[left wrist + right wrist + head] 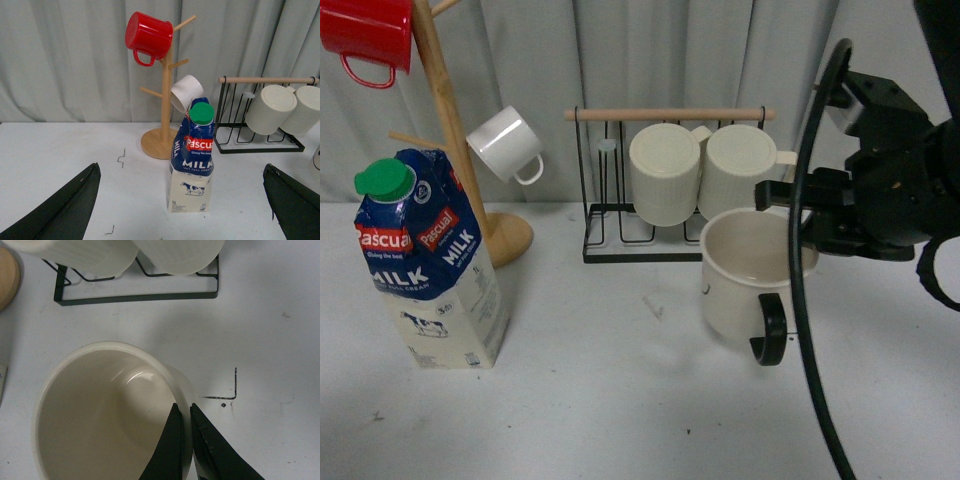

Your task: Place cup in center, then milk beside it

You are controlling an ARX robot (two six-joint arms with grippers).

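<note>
Right gripper (pixel 183 409) clamped on the rim of the cream mug with the black loop handle (pixel 748 272) — one finger inside the wall, one outside. Mug just in front of the right end of the black wire rack (pixel 620 258), mouth up and a little tilted, handle turned away from the rack; base on the table (pixel 610 350) or just off it, cannot tell. Centre spot for it in front of the rack's left half, so by this reading a short sideways carry toward the rack's left end. Pascual milk carton (pixel 428 268) upright, long axis vertical, well off the rack's left end, past the wooden mug tree (pixel 448 120). Left gripper (pixel 181 166) spread wide, empty, facing the carton square on but short of it — plainly the nearer arm for the second step.
</note>
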